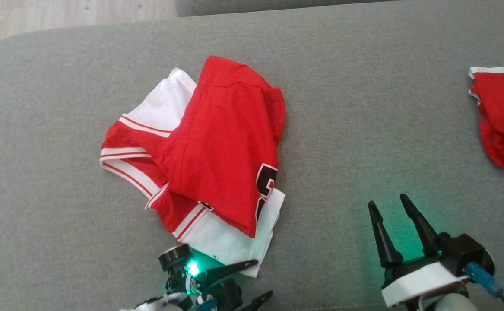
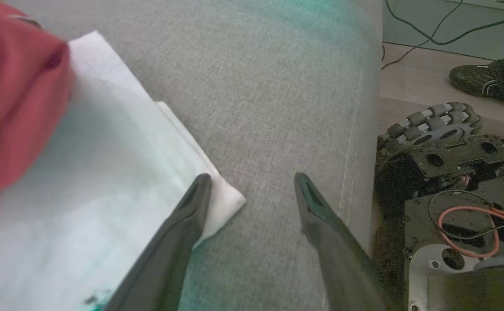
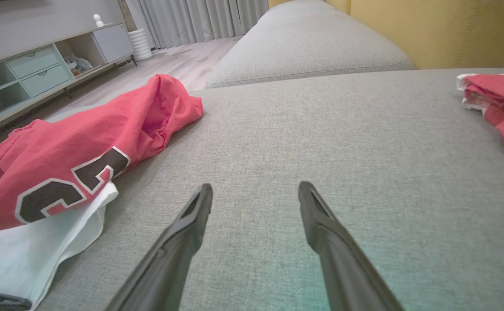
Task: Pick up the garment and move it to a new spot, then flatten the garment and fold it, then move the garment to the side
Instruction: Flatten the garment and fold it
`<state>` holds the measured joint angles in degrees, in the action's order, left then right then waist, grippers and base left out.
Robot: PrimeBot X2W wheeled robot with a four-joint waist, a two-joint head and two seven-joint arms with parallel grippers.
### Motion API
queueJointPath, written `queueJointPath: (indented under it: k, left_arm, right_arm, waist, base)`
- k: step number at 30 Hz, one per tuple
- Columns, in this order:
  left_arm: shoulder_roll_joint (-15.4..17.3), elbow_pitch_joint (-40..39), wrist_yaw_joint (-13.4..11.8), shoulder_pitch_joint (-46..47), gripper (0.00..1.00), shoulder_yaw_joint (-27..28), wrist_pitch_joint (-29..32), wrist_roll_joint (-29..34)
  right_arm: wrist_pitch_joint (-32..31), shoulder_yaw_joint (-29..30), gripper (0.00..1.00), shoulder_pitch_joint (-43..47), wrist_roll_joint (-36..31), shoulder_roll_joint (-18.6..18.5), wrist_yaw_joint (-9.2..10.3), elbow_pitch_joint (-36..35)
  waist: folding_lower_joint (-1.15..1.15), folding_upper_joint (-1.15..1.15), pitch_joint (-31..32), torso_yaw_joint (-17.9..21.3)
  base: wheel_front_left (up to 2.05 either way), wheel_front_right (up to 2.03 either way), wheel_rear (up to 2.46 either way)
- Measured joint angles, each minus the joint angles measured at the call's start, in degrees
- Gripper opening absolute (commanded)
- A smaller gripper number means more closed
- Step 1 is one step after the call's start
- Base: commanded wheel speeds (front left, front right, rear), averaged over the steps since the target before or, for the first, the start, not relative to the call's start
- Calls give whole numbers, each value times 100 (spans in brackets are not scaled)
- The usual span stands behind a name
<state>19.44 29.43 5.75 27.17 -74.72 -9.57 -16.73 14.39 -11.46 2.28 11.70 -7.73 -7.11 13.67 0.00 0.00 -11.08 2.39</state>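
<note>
The garment (image 1: 217, 147) is a red and white jersey with dark numbers, lying crumpled and partly folded over on the grey sofa cushion (image 1: 364, 108), left of centre. My left gripper (image 1: 264, 277) is at its near white corner, open. In the left wrist view the left gripper (image 2: 252, 177) has one finger over the garment's white corner (image 2: 221, 203), the other over bare cushion, and nothing is held. My right gripper (image 1: 386, 200) hovers open over bare cushion to the garment's right. From the right wrist view, the right gripper (image 3: 255, 185) points past the garment (image 3: 79, 151).
Another red and white garment (image 1: 502, 116) lies bunched at the cushion's right edge. The robot's base (image 2: 446, 172), cables and a person's dark shoe (image 2: 489, 77) are beyond the cushion's near edge. A second cushion (image 3: 312, 47), a yellow backrest (image 3: 442, 30) and a cabinet (image 3: 40, 69) are farther off.
</note>
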Motion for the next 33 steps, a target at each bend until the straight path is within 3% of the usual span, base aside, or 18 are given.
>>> queueJointPath:
  k: [6,7,8,9,12,13,14,18,22,28,29,33]
  left_arm:
    - [-121,298,-77,-33,96,62,-9,-105]
    - [-131,332,-121,-44,88,76,-11,-114]
    - [-134,367,-136,-46,56,85,-12,-144]
    - [-127,399,-180,-44,45,94,-15,-143]
    - [-112,493,-243,-43,37,101,-64,-125]
    - [-112,521,-292,-42,29,102,-71,-98]
    - [-105,557,-334,-41,0,102,-119,-76]
    - [-45,608,-433,-43,0,134,-283,-45]
    - [208,304,-831,-46,0,509,-409,-145]
    - [995,-1624,-1416,-260,0,1381,-472,-593]
    - [995,-1624,-1416,-260,0,1381,-472,-593]
    - [1931,-2642,-2018,-800,0,1774,-392,-713]
  right_arm:
    - [0,57,100,7,0,-30,0,0]
    - [0,62,100,14,0,-30,0,0]
    - [0,65,100,27,0,-30,0,0]
    - [0,64,100,44,0,-30,0,0]
    - [-1,48,100,83,0,-30,1,2]
    - [0,44,100,79,-1,-30,0,0]
    - [0,38,100,79,0,-30,0,-1]
    - [0,20,100,80,1,-31,0,-2]
    - [0,10,100,101,41,-48,0,-1]
    - [0,108,100,265,42,-167,1,-8]
    - [0,108,100,265,42,-167,1,-8]
    - [0,151,100,331,42,-216,0,-13]
  waist:
    - [0,0,80,67]
    - [0,0,101,67]
    - [0,0,124,65]
    - [0,0,143,60]
    - [0,0,180,12]
    - [0,0,190,-9]
    - [0,0,201,-31]
    - [0,0,260,-105]
    - [0,0,351,-226]
    - [0,0,483,-616]
    - [0,0,483,-616]
    - [0,0,565,-937]
  base:
    - [0,0,0]
    - [0,0,0]
    - [0,0,0]
    - [0,0,0]
    - [0,0,0]
    - [0,0,0]
    - [0,0,0]
    - [0,0,0]
    - [0,0,0]
    - [0,0,0]
    - [0,0,0]
    - [0,0,0]
